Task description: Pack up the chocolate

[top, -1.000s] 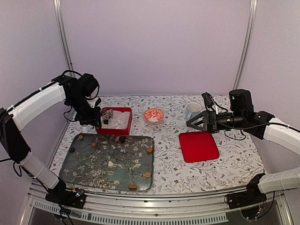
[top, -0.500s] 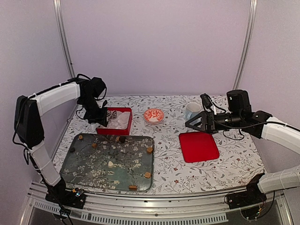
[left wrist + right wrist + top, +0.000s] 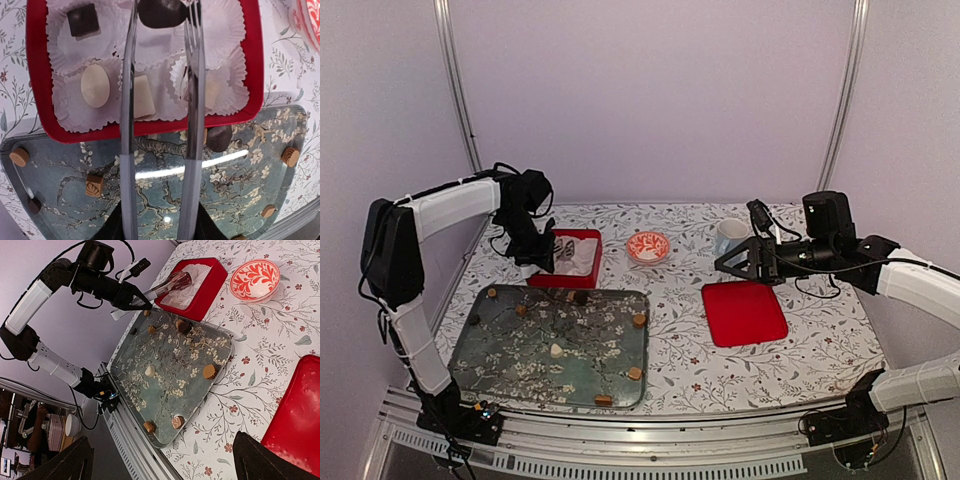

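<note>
- floral surface (image 3: 820, 350) is seen under a glossy tray (image 3: 490, 345) and a red box (image 3: 37, 75).
- chocolate (image 3: 556, 350) is scattered on the tray, some set in the box.
- pieces are judged light, smooth and easily marked; opposite sides should be pinched gently.
- left end effector (image 3: 553, 252) is narrowed on a dark piece (image 3: 159, 12) over the box.
- right end effector (image 3: 723, 264) is spread wide, empty.

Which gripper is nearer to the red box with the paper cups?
Left. The left gripper is over the red box, gripping a dark chocolate; the right gripper hovers far off, near the red lid.
</note>
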Tool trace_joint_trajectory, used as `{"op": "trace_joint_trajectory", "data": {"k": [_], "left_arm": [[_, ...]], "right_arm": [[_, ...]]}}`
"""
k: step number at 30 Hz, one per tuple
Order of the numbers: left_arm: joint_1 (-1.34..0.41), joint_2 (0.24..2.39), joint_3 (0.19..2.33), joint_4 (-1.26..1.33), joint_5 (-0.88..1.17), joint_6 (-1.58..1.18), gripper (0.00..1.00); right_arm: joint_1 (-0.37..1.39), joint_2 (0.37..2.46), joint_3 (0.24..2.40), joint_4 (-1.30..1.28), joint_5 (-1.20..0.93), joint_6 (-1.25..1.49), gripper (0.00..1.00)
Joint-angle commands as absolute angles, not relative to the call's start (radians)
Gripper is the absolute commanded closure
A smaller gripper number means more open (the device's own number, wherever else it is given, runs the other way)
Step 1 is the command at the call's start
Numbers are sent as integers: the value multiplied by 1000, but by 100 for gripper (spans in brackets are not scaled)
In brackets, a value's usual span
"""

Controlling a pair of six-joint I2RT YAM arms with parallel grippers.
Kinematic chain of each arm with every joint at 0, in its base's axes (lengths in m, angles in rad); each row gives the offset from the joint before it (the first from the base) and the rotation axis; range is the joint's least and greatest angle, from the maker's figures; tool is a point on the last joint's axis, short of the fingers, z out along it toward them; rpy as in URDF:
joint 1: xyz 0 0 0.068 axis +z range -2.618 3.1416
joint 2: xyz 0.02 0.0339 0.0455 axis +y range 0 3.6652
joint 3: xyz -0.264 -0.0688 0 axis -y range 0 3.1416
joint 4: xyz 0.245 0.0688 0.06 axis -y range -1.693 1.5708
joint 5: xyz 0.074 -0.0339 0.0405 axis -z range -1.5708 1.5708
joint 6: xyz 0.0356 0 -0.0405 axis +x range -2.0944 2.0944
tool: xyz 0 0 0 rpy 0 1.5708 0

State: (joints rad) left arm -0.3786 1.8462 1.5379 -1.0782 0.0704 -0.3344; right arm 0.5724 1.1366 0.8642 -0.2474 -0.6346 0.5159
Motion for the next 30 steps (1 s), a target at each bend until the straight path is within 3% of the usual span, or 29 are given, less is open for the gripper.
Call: {"op": "trace_joint_trajectory", "data": {"k": [1, 19, 30], "left_arm": [[-364, 1846, 1522, -1054, 82, -319, 70], [-362, 1836, 1525, -1060, 111, -332, 61], [-370, 1664, 1463, -1079, 138, -365, 61]], "right_arm": [[568, 1135, 880, -255, -613, 520, 1], [568, 1137, 877, -252, -614, 522, 1], [568, 1128, 877, -243, -625, 514, 1]]}}
